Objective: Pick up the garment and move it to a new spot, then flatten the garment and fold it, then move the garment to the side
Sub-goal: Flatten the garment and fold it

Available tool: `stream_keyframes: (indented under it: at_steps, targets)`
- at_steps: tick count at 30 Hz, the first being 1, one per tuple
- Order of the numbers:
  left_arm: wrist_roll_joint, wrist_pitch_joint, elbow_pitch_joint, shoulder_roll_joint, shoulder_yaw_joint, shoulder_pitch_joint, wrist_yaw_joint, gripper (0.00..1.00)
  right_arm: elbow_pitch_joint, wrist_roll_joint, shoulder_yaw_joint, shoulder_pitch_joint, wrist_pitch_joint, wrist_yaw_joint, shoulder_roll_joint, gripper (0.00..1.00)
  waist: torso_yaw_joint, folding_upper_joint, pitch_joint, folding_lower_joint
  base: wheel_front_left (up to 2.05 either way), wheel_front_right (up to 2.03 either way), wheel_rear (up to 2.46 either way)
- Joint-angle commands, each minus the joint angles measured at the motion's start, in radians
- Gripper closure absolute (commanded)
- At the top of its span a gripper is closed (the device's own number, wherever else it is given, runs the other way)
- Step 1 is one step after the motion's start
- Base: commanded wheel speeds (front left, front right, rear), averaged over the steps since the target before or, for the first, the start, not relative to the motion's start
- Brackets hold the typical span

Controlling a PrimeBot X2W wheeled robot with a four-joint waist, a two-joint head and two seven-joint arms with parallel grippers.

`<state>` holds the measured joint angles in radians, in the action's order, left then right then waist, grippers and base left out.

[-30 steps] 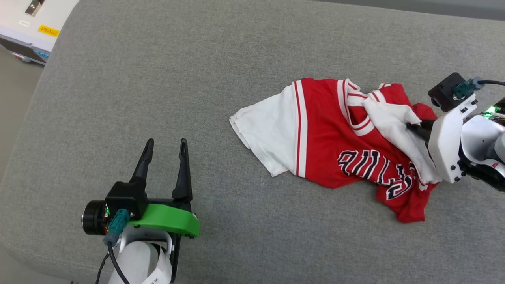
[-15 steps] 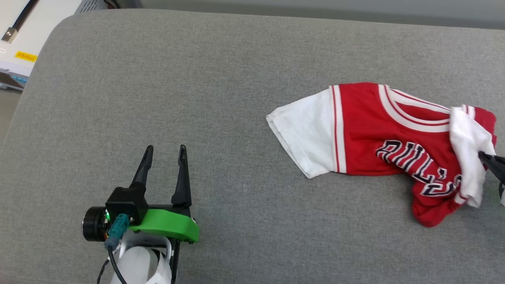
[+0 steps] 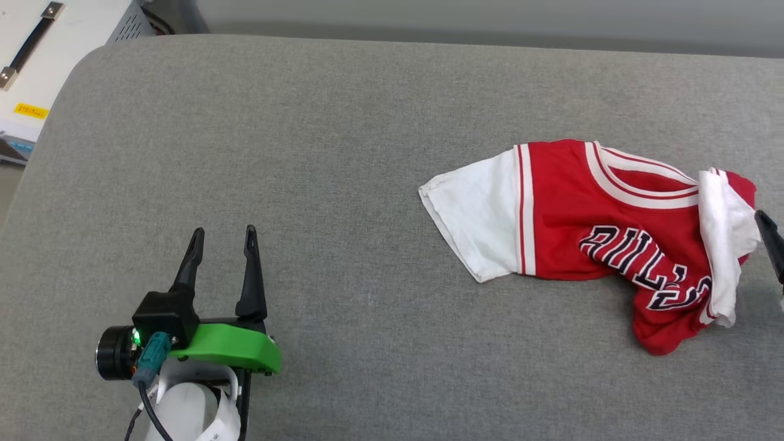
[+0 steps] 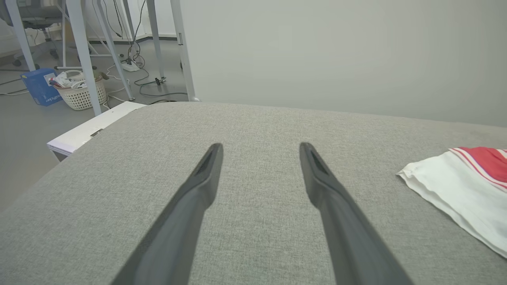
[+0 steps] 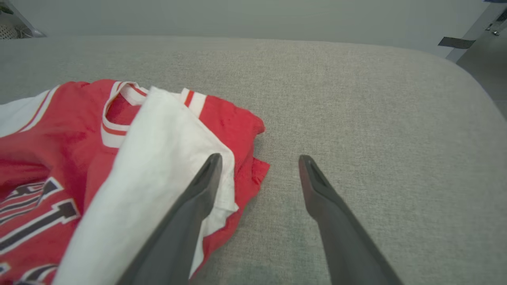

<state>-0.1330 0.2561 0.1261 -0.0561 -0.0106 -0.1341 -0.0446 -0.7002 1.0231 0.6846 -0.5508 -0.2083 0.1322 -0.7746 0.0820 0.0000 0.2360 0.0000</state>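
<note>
head view: the red jersey (image 3: 569, 214) lies crumpled on the right part of a grey upholstered cushion (image 3: 367, 122), one white sleeve spread flat toward the middle, the other white sleeve folded over the red body at its far right. black white-outlined lettering runs slantwise across the chest, partly creased. the left gripper (image 3: 223, 230) sits low at the left over bare fabric, well apart from the jersey, its two dark fingers standing wide with nothing between them. one dark fingertip (image 3: 773, 242) of the right gripper (image 5: 260, 158) pokes in at the right edge, just beside the folded sleeve. a white case (image 3: 61, 37) with a black handle and a yellow label stands past the cushion's top left corner

left wrist view: both fingers spread wide above plain grey fabric. the jersey's flat white sleeve and a strip of red-and-white trim show at the right edge, apart from the fingers. beyond the cushion are a white basket (image 4: 81, 95), a blue box (image 4: 39, 85), metal table legs (image 4: 85, 51) and cables on the floor

right wrist view: the jaws stand wide, gripping nothing. the left-hand finger crosses in front of the folded white sleeve; whether it touches the cloth cannot be told. the other finger is over bare cushion, just beside the red edge
</note>
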Motion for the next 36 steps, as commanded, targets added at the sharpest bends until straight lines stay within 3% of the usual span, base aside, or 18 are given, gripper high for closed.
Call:
stream_keyframes:
  at_steps: [1,5,7,12,16,20,23,28,35,36]
  targets:
    - [0.014,0.006,0.001,-0.005,0.012,-0.007,-0.010,0.00,-0.002,-0.033,-0.021,-0.010,-0.023,-0.002,0.012,0.00,-0.028,0.0000,-0.031,0.0000,0.00,0.00,0.00]
    - [0.025,0.006,0.005,-0.027,0.031,-0.049,-0.032,0.00,0.036,-0.158,-0.146,-0.018,-0.051,-0.002,0.056,0.00,-0.050,0.0000,-0.047,0.0000,0.00,0.00,0.00]
    - [0.030,0.006,0.010,-0.042,0.031,-0.086,-0.044,0.00,0.101,-0.249,-0.268,-0.009,-0.053,-0.002,0.096,0.00,-0.059,0.0000,-0.047,0.0000,0.00,0.00,0.00]
    - [0.022,0.006,0.065,-0.091,-0.002,-0.220,-0.071,0.00,0.325,-0.533,-0.584,0.125,-0.053,-0.002,0.282,0.00,-0.070,0.0000,-0.038,0.0000,0.00,0.00,0.00]
    - [-0.015,-0.022,0.124,-0.128,-0.068,-0.359,-0.083,0.00,0.508,-0.690,-0.691,0.234,-0.053,-0.002,0.426,0.00,-0.074,0.0000,-0.026,0.0000,0.00,0.00,0.00]
    - [-0.092,-0.114,0.170,-0.178,-0.198,-0.512,-0.085,0.00,0.631,-0.764,-0.706,0.299,-0.053,-0.002,0.508,0.00,-0.088,0.0000,-0.004,0.0000,0.00,0.00,0.00]
    - [-0.185,-0.239,0.194,-0.216,-0.328,-0.623,-0.086,0.00,0.670,-0.784,-0.670,0.325,-0.053,-0.002,0.523,0.00,-0.102,0.0000,0.018,0.0000,0.00,0.00,0.00]
    - [-0.398,-0.529,0.243,-0.273,-0.562,-0.820,-0.086,0.00,0.681,-0.821,-0.619,0.329,-0.053,-0.002,0.530,0.00,-0.134,0.0000,0.065,0.0000,0.00,0.00,0.00]
    - [-0.657,-0.896,0.312,-0.298,-0.829,-0.980,-0.086,0.00,0.682,-0.844,-0.560,0.283,-0.053,-0.002,0.538,0.00,-0.191,0.0000,0.145,0.0000,0.00,0.00,0.00]
    - [-0.692,-0.963,0.355,-0.308,-0.904,-1.023,-0.086,0.00,0.681,-0.850,-0.543,0.261,-0.053,-0.002,0.544,0.00,-0.217,0.0000,0.181,0.0000,0.00,0.00,0.00]
